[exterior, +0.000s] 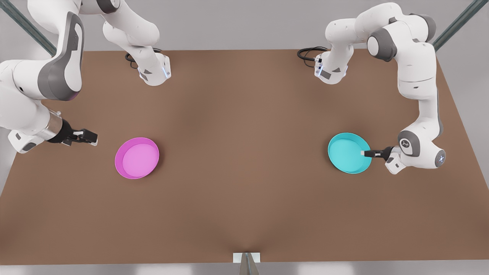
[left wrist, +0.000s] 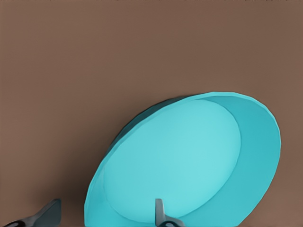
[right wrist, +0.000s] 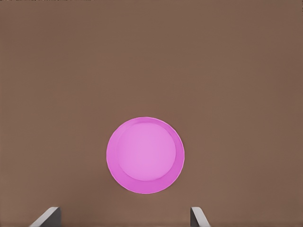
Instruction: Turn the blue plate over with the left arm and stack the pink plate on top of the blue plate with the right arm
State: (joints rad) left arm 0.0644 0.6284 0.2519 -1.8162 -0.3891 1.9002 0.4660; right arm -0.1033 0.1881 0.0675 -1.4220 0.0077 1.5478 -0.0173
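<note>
The blue plate (exterior: 348, 153) lies open side up on the brown table, toward the front view's right. My left gripper (exterior: 363, 153) reaches in low from the right and stands open astride the plate's right rim. In the left wrist view one finger (left wrist: 161, 213) is inside the blue plate (left wrist: 189, 156) and the other finger (left wrist: 49, 213) is outside it, with the left gripper (left wrist: 106, 216) spread wide. The pink plate (exterior: 136, 157) sits open side up toward the left. My right gripper (exterior: 91, 136) hovers open to its left, apart from it. Past the right gripper (right wrist: 124, 218), the pink plate (right wrist: 145, 155) is centred.
Both arm bases stand at the table's (exterior: 244, 114) far edge, each with a black cable (exterior: 307, 52) beside it. A small white bracket (exterior: 246, 258) sits at the middle of the near edge. Bare brown tabletop spans the stretch between the two plates.
</note>
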